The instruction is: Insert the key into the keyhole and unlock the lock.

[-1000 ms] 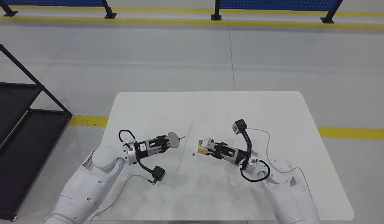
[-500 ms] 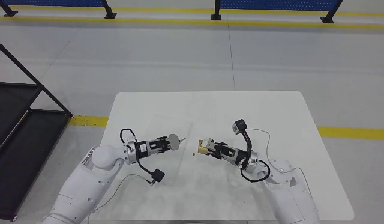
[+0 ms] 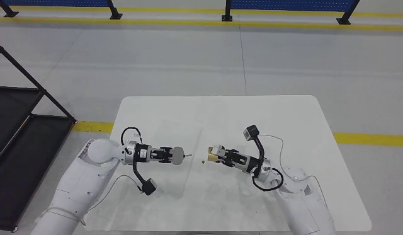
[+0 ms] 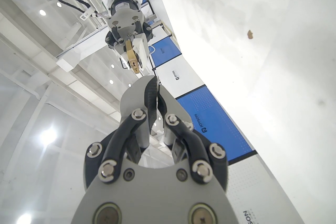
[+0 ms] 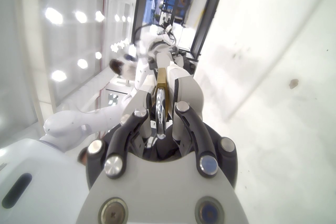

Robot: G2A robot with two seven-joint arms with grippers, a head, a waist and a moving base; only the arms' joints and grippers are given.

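Both arms are glossy white shells, left arm (image 3: 88, 172) and right arm (image 3: 305, 200), going black near the wrists. Each tool, left tool (image 4: 157, 82) and right tool (image 5: 162, 80), has a pale grey base with black curved link bars (image 4: 123, 130) pinned by silver screws (image 4: 137, 114). Thin black cables (image 3: 126, 132) loop out to what look like small black camera blocks (image 3: 149, 186).
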